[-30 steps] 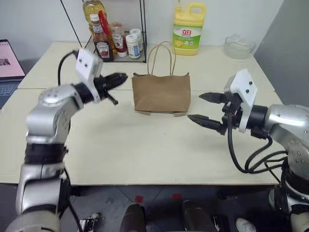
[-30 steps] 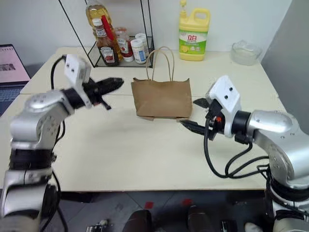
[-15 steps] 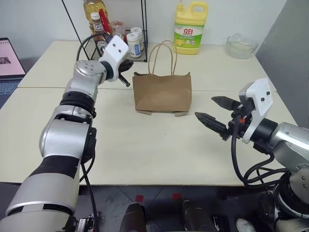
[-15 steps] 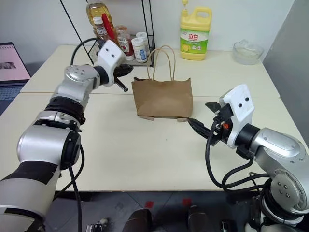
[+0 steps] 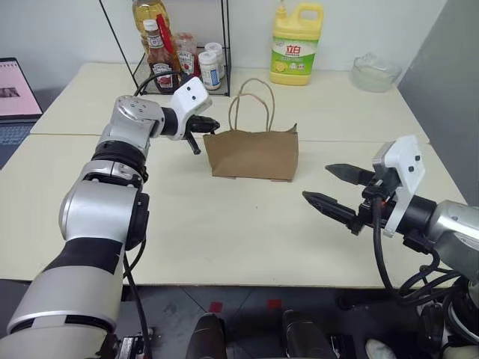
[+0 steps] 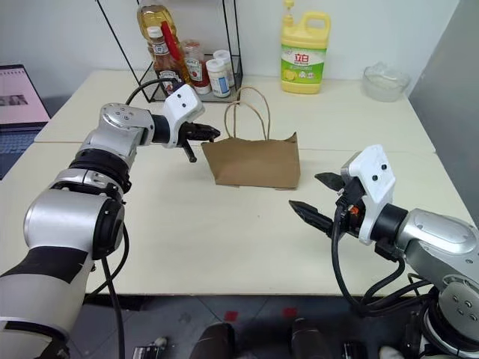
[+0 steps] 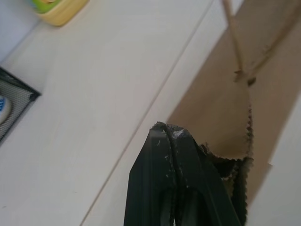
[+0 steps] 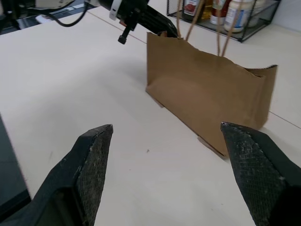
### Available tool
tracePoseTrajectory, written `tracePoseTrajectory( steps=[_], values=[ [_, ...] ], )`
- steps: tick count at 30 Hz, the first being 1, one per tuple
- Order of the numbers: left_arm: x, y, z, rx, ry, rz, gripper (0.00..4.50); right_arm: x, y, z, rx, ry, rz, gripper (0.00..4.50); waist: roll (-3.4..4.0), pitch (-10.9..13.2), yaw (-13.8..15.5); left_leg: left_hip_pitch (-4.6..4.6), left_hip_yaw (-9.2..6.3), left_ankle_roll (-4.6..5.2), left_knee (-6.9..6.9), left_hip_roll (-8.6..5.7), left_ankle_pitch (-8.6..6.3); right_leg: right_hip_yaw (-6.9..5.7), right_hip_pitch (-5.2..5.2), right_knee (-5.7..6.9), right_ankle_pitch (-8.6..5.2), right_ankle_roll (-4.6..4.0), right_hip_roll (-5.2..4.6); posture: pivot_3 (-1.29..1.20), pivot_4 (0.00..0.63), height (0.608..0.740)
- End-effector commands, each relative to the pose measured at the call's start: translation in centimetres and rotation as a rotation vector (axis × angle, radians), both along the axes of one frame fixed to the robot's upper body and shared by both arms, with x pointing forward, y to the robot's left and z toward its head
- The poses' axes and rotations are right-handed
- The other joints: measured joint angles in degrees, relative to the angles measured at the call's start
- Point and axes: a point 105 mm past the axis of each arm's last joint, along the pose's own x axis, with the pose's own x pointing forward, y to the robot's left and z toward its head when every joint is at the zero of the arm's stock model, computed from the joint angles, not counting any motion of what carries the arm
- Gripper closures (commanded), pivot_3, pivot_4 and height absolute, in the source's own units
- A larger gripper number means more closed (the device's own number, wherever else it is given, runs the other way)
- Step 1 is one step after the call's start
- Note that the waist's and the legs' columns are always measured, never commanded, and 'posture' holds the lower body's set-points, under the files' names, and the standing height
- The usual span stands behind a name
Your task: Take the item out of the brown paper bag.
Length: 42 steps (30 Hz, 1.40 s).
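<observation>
Tool tips of left arm (image 5: 212,126) clenched at brown paper bag (image 5: 253,153) rim; right tool (image 5: 336,190) released.

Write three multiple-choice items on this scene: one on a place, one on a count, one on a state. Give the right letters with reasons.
1. Where is the left tool?
A. at the top corner of the brown paper bag
B. over the glass bowl
C. flat on the laptop

2. How many loop handles rise from the bag?
A. none
B. two
C. four

3. How do the right tool's fingers stand?
A. shut on the bag
B. shut on a bottle
C. spread apart, holding nothing

Answers:
1. A: its shut black fingers sit at the bag's upper corner on the robot's left.
2. B: two thin tan loops stand above the bag's mouth.
3. C: the right wrist view shows both fingers wide apart with bare table between them, short of the bag.
</observation>
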Motion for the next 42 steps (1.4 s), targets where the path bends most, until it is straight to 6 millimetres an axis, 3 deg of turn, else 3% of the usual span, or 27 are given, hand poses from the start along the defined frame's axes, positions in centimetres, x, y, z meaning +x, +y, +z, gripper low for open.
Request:
tracePoseTrajectory(
  steps=[1, 15, 23, 26, 32, 42],
  values=[
    [-2.4, 1.0, -1.2, 0.050, 0.125, -0.167, 4.49, -1.3, 0.5, 0.3, -0.046, -0.045, 0.053, 0.65, 0.00, 0.00, -0.04, 0.00, -0.01, -0.01, 0.00, 0.00, 0.01, -0.02, 0.01, 0.02, -0.02, -0.04, 0.00, 0.00, 0.150, 0.740],
    [-9.8, 0.8, -5.2, 0.149, 0.288, -0.468, 4.49, -1.3, 0.0, -0.3, -0.065, -0.006, 0.060, 0.65, 0.01, 0.00, -0.70, -0.03, -0.29, -0.04, 0.00, 0.10, 0.13, -0.31, 0.10, 0.14, -0.09, -0.16, -0.01, 0.00, 0.150, 0.740],
    [-11.9, 0.2, -1.6, 0.236, 0.063, -0.589, 4.49, -2.1, 0.2, -1.2, -0.117, -0.002, 0.081, 0.65, 0.01, 0.00, -0.21, -0.05, -0.37, -0.02, 0.21, 0.09, 0.17, -0.39, 0.18, 0.16, -0.09, -0.15, 0.00, 0.00, 0.150, 0.740],
    [-13.1, 0.0, -3.1, 0.375, -0.004, -0.700, 3.94, -2.4, 0.5, -1.7, -0.129, 0.014, 0.103, 0.65, 0.05, -0.03, -0.19, -0.04, -0.37, -0.02, 0.22, 0.09, 0.17, -0.38, 0.18, 0.16, -0.09, -0.16, 0.00, 0.00, 0.150, 0.740],
    [-15.1, -1.3, -6.8, 0.468, -0.109, -0.928, 2.19, -3.5, 1.5, -3.2, -0.159, 0.065, 0.174, 0.65, 0.06, -0.03, 0.17, -0.06, -0.37, -0.02, 0.28, 0.09, 0.17, -0.38, 0.21, 0.16, -0.09, -0.16, 0.00, 0.00, 0.150, 0.740],
    [-14.5, -3.3, -9.3, 0.470, -0.211, -1.039, 2.19, -4.4, 2.3, -4.1, -0.169, 0.098, 0.214, 0.65, 0.06, -0.04, 0.66, -0.08, -0.39, 0.00, 0.43, 0.07, 0.16, -0.39, 0.26, 0.16, -0.09, -0.15, 0.00, 0.00, 0.150, 0.740]
  ],
)
